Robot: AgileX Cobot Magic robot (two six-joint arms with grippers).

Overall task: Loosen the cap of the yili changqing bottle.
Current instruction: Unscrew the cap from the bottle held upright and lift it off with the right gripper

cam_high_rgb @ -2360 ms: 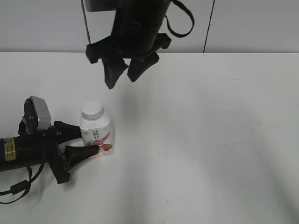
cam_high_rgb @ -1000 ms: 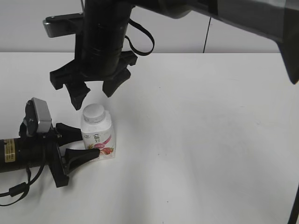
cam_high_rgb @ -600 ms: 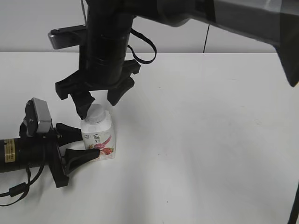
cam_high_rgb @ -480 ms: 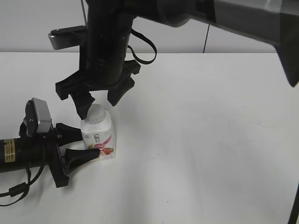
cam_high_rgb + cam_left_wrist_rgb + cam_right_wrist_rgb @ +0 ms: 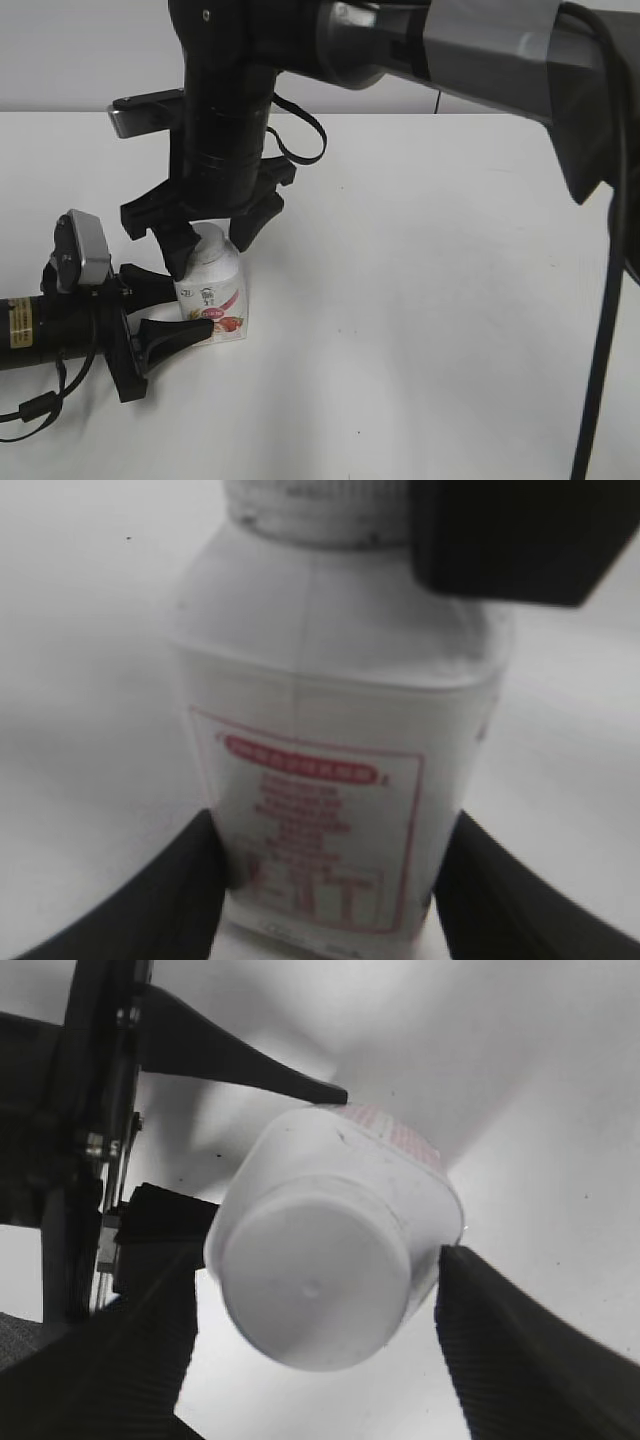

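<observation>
So the small white squarish plastic bottle with the pink-red strawberry label (image 5: 211,295) stands upright on the plain white table (image 5: 450,300), over at the left side. The black left gripper (image 5: 180,305) lies low along the table and has the lower body of the bottle pinched between its two fingers; in the left wrist view both fingers sit right against the label's sides, so that's the bracing hold.

The black right gripper (image 5: 212,232) hangs straight above, fingers pointing down. Its jaws are spread wider than the small round white ribbed screw cap (image 5: 315,1280) and sit on either side of it, at about cap height. In the right wrist view there's a visible gap on both sides, so it isn't gripping anything yet.

My read: holding and lining up are done. Closing on the cap and actually twisting it loose are both left. Cap looks fully seated.
</observation>
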